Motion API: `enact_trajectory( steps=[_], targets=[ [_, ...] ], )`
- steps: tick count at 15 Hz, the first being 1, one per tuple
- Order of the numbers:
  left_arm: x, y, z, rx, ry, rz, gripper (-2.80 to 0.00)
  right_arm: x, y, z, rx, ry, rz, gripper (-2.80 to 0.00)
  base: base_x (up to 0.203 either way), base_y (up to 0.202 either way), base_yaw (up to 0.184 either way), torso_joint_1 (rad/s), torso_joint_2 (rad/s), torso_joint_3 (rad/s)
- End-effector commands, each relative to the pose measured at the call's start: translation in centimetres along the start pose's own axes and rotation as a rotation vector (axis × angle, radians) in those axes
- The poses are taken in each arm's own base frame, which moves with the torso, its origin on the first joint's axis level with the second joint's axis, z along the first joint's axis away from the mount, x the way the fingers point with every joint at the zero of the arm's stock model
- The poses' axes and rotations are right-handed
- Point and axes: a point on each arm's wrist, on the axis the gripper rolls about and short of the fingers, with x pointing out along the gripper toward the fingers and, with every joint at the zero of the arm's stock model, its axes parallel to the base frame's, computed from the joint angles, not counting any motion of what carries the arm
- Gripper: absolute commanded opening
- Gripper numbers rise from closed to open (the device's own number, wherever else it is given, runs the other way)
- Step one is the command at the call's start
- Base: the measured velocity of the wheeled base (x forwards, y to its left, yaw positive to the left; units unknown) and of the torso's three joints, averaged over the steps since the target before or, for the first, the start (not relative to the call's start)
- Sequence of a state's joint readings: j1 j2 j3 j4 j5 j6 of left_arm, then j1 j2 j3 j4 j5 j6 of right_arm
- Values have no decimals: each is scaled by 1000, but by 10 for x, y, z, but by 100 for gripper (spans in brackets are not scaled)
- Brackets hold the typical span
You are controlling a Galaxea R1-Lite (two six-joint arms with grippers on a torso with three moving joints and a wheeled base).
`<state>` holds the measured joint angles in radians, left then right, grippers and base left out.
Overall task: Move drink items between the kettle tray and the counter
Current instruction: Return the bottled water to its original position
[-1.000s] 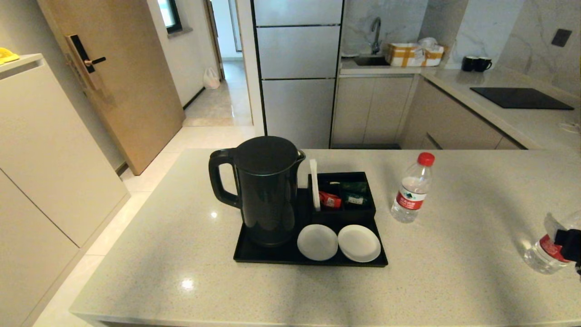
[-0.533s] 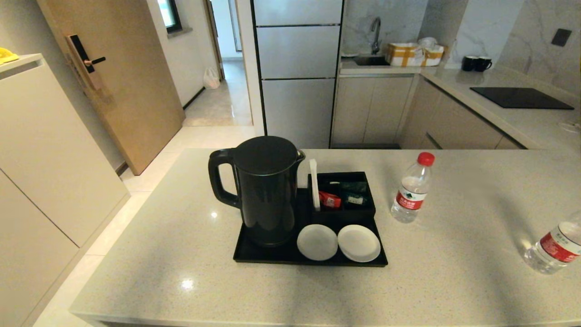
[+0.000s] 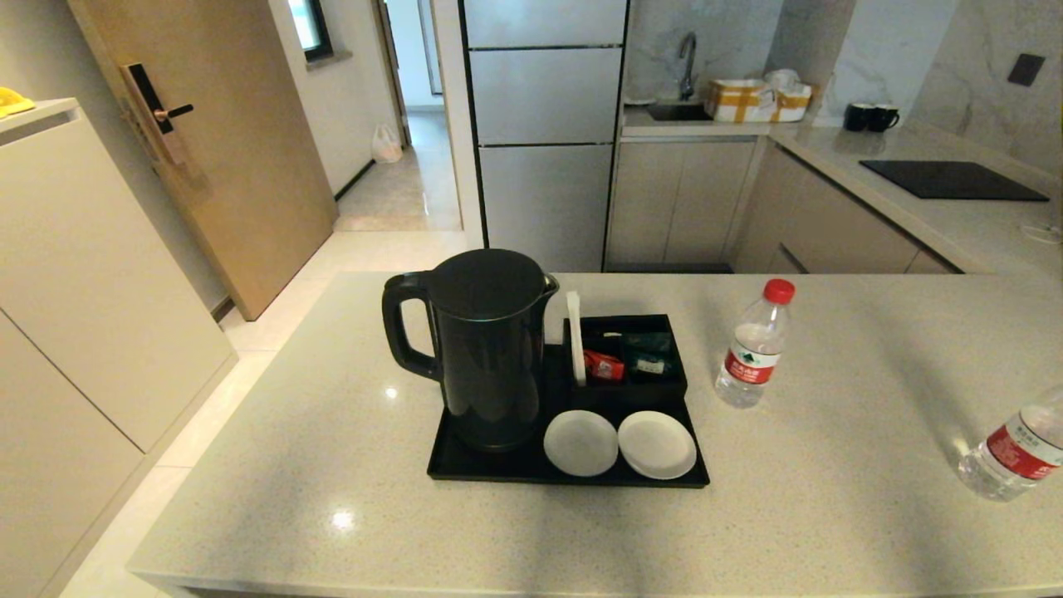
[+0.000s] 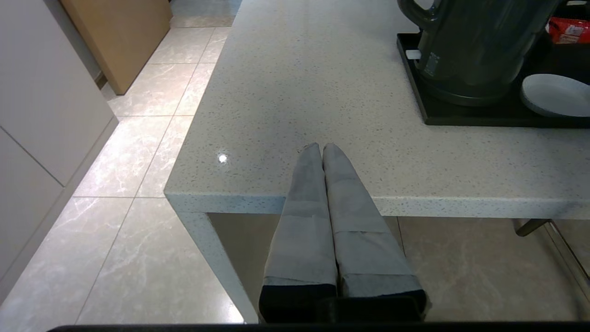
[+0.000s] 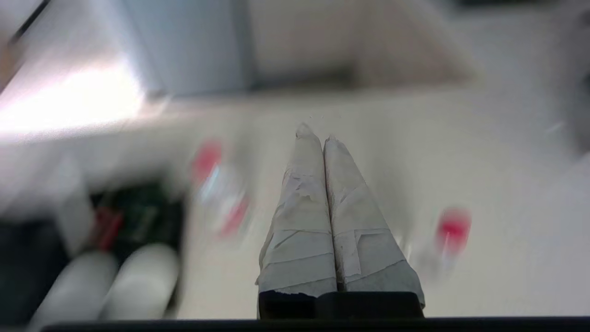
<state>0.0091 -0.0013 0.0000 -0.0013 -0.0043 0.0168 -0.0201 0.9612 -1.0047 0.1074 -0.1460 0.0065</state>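
Observation:
Two water bottles stand on the grey counter (image 3: 847,515): one (image 3: 754,347) just right of the kettle tray (image 3: 473,469), the other (image 3: 1015,453) at the head view's right edge. The tray holds a black kettle (image 3: 490,349), a compartment box (image 3: 631,357) and two white coasters (image 3: 619,444). Neither gripper shows in the head view. My right gripper (image 5: 314,131) is shut and empty above the counter, with the two bottles (image 5: 221,193) (image 5: 451,230) blurred on either side of it. My left gripper (image 4: 321,146) is shut at the counter's near left edge, away from the tray (image 4: 461,121).
Red and green sachets (image 3: 623,359) lie in the compartment box. Behind the counter stand a fridge (image 3: 544,124), a sink worktop with a taped box (image 3: 756,100), two dark mugs (image 3: 870,116) and a black hob (image 3: 951,178). The floor drops away left of the counter.
One second ago my right gripper was at the right-hand bottle at the head view's edge. It has let go and drawn out of that view, and the bottle stands alone.

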Motion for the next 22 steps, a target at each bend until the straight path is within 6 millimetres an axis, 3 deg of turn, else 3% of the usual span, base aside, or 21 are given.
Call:
enact_trajectory(
  steps=[1,4,7,11,13,15,17,19,20,22],
  targets=[
    [0,0,0,0,3,0,-280,-74,-9,-14,-4,80,73,-280,0,0,0,0,0,0],
    [0,0,0,0,3,0,-280,-134,-20,-35,8,37,110,-280,0,0,0,0,0,0],
    [0,0,0,0,3,0,-280,-181,-29,-73,11,49,132,-280,0,0,0,0,0,0],
    [0,0,0,0,3,0,-280,-209,-30,-140,49,70,102,-280,0,0,0,0,0,0],
    [0,0,0,1,3,0,-280,-204,-30,-171,24,13,110,-280,0,0,0,0,0,0],
    [0,0,0,0,3,0,-280,-173,-26,-186,16,-28,109,-280,0,0,0,0,0,0],
    [0,0,0,0,3,0,-280,-136,-20,-217,-62,-38,105,-280,0,0,0,0,0,0],
    [0,0,0,0,3,0,-280,-112,-16,-249,-119,-49,122,-280,0,0,0,0,0,0],
    [0,0,0,0,3,0,-280,-108,-15,-259,-118,-30,138,-280,0,0,0,0,0,0],
    [0,0,0,0,3,1,-280,-109,-15,-256,-31,-22,161,-280,0,0,0,0,0,0]
  ],
)
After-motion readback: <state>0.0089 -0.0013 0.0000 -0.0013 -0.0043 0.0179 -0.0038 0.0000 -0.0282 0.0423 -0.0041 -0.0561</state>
